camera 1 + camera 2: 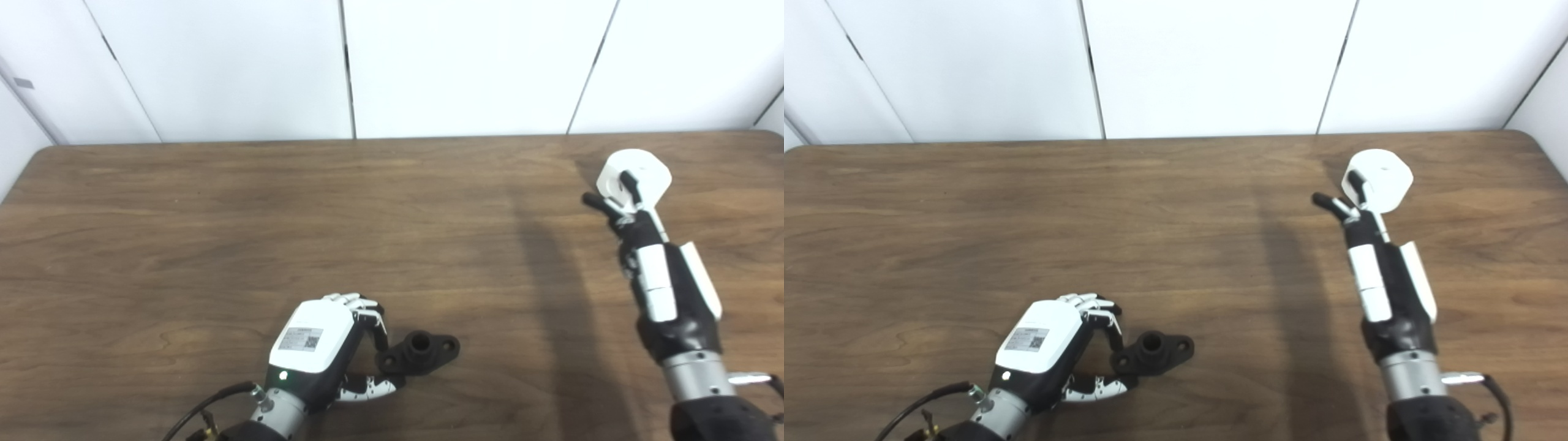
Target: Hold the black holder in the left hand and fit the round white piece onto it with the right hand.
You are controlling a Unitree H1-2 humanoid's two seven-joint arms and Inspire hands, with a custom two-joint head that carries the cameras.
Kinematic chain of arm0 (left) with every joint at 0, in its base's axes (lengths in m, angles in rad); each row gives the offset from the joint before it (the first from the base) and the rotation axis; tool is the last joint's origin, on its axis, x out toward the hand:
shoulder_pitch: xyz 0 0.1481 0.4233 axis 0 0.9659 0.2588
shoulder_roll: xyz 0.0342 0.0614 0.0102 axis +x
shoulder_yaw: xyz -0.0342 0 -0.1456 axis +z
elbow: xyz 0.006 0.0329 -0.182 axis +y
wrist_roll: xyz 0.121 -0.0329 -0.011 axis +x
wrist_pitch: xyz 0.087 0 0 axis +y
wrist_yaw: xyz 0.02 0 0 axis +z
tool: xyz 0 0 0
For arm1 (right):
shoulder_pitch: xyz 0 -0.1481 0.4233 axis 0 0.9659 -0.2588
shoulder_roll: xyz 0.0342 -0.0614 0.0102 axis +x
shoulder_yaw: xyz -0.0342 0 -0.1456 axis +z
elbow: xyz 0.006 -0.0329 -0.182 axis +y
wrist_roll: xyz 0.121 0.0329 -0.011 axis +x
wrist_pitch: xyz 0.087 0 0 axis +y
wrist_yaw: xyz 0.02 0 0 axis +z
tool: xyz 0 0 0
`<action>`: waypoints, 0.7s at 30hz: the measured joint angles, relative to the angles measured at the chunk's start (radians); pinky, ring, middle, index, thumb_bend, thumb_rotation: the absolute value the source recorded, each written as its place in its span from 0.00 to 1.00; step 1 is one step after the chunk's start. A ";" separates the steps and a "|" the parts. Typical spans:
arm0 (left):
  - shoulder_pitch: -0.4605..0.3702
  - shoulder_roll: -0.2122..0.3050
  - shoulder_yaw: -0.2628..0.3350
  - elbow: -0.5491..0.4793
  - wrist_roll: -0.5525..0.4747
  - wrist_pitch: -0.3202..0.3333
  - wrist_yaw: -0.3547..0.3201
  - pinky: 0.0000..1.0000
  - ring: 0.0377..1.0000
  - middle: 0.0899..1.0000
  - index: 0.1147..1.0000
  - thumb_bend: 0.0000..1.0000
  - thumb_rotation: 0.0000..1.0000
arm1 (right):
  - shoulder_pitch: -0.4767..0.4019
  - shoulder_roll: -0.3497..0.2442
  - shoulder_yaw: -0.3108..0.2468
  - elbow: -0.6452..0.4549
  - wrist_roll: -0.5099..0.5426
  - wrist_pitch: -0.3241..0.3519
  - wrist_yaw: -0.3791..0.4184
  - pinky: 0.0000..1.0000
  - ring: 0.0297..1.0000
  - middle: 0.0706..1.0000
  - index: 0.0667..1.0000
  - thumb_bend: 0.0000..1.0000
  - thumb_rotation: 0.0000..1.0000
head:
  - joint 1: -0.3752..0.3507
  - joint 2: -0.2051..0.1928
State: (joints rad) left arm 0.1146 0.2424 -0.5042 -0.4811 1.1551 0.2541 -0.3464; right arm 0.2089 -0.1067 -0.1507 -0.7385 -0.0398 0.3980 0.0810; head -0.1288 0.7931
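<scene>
Holder [420, 353], black, lies flat on wooden table [245, 233], near front edge. Left hand [327, 343] at holder's left end, fingers and thumb curled round that end, touching it; firm grip or not, cannot tell. White round piece [637, 174] far right, near back, well apart from holder. Right hand [640, 245] clamped on piece's near side.

My view takes in a brown wood-grain table [245, 233] with rounded far corners, white wall panels [465, 61] standing right behind its far edge, dark vertical seams [348, 67] between those panels, a soft shadow band [545, 257] across the tabletop
</scene>
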 measured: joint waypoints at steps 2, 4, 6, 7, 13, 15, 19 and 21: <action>0.000 -0.008 0.006 -0.001 0.008 0.000 -0.008 0.84 0.83 0.76 0.42 0.52 0.05 | 0.000 -0.017 -0.027 -0.010 -0.004 0.014 0.005 1.00 0.98 0.86 1.00 0.67 1.00 | -0.005 -0.005; 0.001 -0.010 0.013 -0.001 0.008 0.000 -0.013 0.84 0.83 0.76 0.42 0.52 0.05 | 0.014 -0.063 -0.043 -0.025 -0.005 0.026 0.010 1.00 0.98 0.86 1.00 0.66 1.00 | -0.014 -0.012; 0.004 -0.010 0.022 0.000 0.007 0.000 -0.016 0.83 0.83 0.76 0.42 0.52 0.05 | 0.036 -0.105 -0.068 -0.026 0.006 0.035 0.016 1.00 0.98 0.89 1.00 0.65 1.00 | -0.028 -0.018; 0.008 -0.009 0.029 0.000 0.006 -0.001 -0.016 0.83 0.83 0.76 0.42 0.52 0.05 | 0.043 -0.118 -0.084 -0.025 0.010 0.039 0.016 1.00 0.99 0.89 1.00 0.65 1.00 | -0.037 -0.023; 0.010 -0.008 0.050 0.009 -0.004 -0.014 -0.018 0.82 0.82 0.75 0.42 0.52 0.05 | 0.028 -0.158 -0.119 -0.009 -0.032 0.039 -0.003 1.00 0.97 0.89 1.00 0.60 0.91 | -0.084 -0.052; 0.009 -0.008 0.052 0.010 -0.008 -0.025 -0.018 0.83 0.83 0.75 0.42 0.52 0.05 | 0.007 -0.168 -0.122 -0.005 -0.075 0.037 -0.010 0.99 0.95 0.89 0.99 0.58 0.87 | -0.084 -0.052; 0.009 -0.010 0.054 0.010 -0.010 -0.033 -0.018 0.83 0.83 0.75 0.42 0.52 0.05 | -0.042 -0.200 -0.133 0.021 -0.168 0.039 -0.027 1.00 0.94 0.88 0.98 0.57 0.87 | -0.083 -0.058; 0.009 -0.012 0.057 0.010 -0.015 -0.033 -0.018 0.83 0.83 0.75 0.42 0.52 0.05 | -0.060 -0.220 -0.146 0.033 -0.190 0.041 -0.029 1.00 0.95 0.88 0.98 0.55 0.85 | -0.084 -0.060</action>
State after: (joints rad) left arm 0.1238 0.2308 -0.4468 -0.4714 1.1404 0.2211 -0.3642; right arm 0.1493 -0.3266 -0.2964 -0.7058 -0.2299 0.4393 0.0522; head -0.2132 0.7332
